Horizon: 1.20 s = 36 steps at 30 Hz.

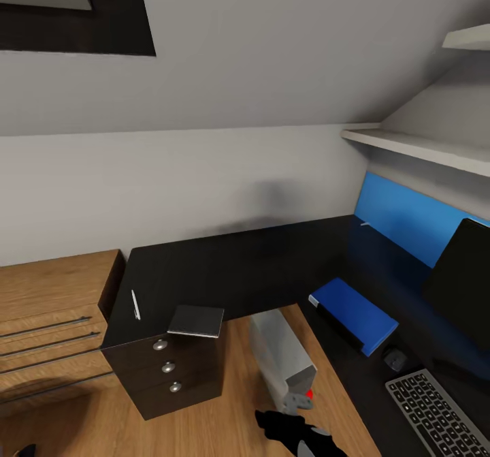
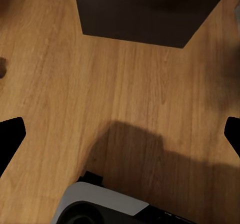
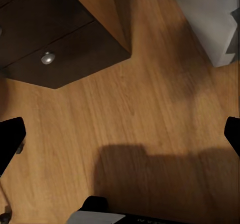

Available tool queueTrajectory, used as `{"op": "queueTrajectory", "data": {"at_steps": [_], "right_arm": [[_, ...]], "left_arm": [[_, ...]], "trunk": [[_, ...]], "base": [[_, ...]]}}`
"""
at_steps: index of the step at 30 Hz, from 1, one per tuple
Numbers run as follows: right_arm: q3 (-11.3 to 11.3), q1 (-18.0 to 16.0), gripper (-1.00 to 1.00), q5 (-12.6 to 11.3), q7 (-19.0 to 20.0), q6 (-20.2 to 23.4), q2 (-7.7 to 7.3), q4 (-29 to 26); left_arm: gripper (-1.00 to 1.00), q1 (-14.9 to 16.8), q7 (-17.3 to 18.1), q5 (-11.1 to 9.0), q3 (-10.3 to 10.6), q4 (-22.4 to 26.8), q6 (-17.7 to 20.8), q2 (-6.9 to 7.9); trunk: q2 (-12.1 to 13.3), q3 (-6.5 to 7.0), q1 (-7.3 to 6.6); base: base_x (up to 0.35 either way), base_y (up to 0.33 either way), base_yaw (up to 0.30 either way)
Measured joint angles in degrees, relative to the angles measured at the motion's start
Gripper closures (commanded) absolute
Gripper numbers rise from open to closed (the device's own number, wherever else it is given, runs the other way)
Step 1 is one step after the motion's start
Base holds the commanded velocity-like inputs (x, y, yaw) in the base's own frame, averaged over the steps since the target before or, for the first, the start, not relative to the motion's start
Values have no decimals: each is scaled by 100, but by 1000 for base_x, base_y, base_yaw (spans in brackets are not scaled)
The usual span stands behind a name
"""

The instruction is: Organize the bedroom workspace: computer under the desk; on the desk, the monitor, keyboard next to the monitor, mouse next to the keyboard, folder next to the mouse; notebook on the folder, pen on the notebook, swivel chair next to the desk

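On the black L-shaped surface point(image 1: 258, 259), the monitor point(image 1: 463, 287), keyboard point(image 1: 442, 413), mouse point(image 1: 395, 358) and blue folder point(image 1: 357, 314) are already sitting together at the right, and the computer point(image 1: 282, 358) is standing on the floor in the surface's inner corner. Notebook point(image 1: 197, 321) and pen point(image 1: 135, 304) are lying apart at the left end above the drawers point(image 1: 168, 368), not yet stacked. Both end effectors are pointing at the floor with fingers spread wide, holding nothing: left end effector point(image 2: 120, 134), right end effector point(image 3: 120, 134). Remaining, judging by this: notebook, pen, chair.

Notebook point(image 1: 196, 321) right of pen point(image 1: 135, 304)
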State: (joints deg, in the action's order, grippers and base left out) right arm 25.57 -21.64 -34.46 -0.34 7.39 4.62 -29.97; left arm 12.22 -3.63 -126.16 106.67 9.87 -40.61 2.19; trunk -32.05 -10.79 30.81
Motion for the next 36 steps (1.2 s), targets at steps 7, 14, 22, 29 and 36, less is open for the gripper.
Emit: {"op": "queueTrajectory", "data": {"at_steps": [7,14,22,29,36], "right_arm": [[17,0,-100,107,2,-319,3,203],[20,1,-100,138,4,-396,3,273],[20,1,-100,185,0,-691,22,237],[280,5,-100,249,-8,-2186,56,763],[325,3,-100,262,-6,-2225,92,783]], "left_arm": [[-100,0,-2,-1,-9,0,-11,17],[-100,0,-3,-1,-4,0,-11,19],[-100,0,14,-3,-3,1,-22,126],[-100,-1,5,-8,-13,0,-26,150],[-100,0,-16,-9,-30,0,-163,148]], "trunk": [[0,0,0],[0,0,0],[0,0,0],[1,-20,3],[0,-73,0]], "base": [[0,0,0],[0,0,0],[-3,0,67],[-199,0,201],[-34,0,149]]}}
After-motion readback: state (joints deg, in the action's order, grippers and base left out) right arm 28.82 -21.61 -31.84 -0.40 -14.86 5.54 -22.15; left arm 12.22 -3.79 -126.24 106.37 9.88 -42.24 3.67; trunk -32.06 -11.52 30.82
